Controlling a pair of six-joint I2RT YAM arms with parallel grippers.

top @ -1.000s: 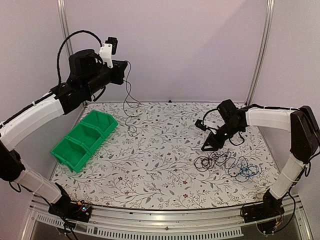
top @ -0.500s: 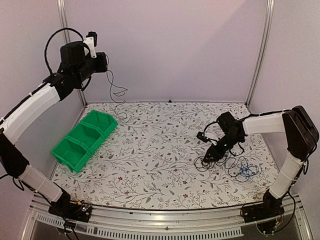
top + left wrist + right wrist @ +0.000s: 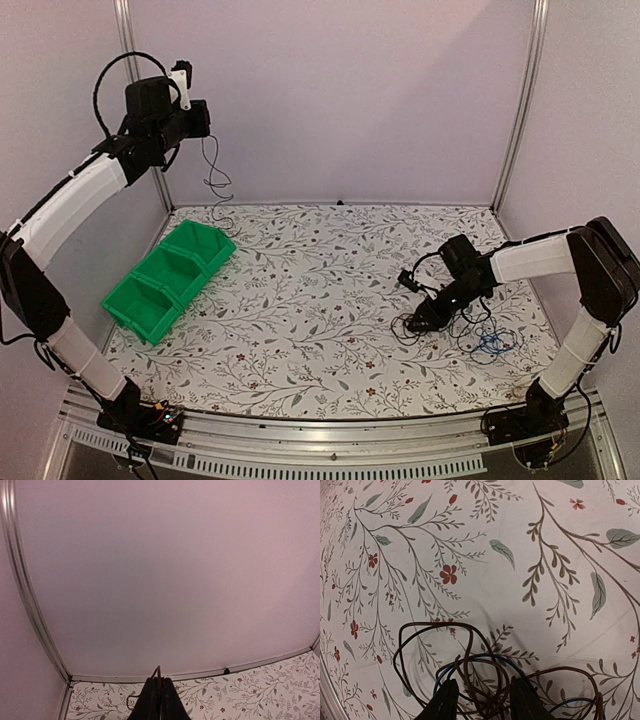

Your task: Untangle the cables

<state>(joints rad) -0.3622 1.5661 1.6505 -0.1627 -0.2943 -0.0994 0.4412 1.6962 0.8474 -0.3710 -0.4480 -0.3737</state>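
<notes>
My left gripper (image 3: pixel 203 118) is raised high at the back left and is shut on a thin dark cable (image 3: pixel 213 180) that hangs from it down to the table. In the left wrist view the jaws (image 3: pixel 159 681) are pressed together with the cable end (image 3: pixel 157 671) sticking out between them. A tangle of dark brown cables (image 3: pixel 450 325) with one blue cable (image 3: pixel 490 343) lies at the right of the table. My right gripper (image 3: pixel 418 322) is low on the pile's left edge. In the right wrist view it (image 3: pixel 482 692) is open, with brown loops (image 3: pixel 470 650) and the blue cable (image 3: pixel 485 658) between the fingers.
A green bin (image 3: pixel 170 278) with three compartments stands at the left of the flowered table (image 3: pixel 300 310). The hanging cable's lower end lies just behind the bin's far end. Metal frame posts stand at the back left (image 3: pixel 125 40) and back right (image 3: pixel 527 90).
My left gripper has swung left and up, carrying the single cable away from the middle. My right gripper has dropped from above the pile down onto its left edge.
</notes>
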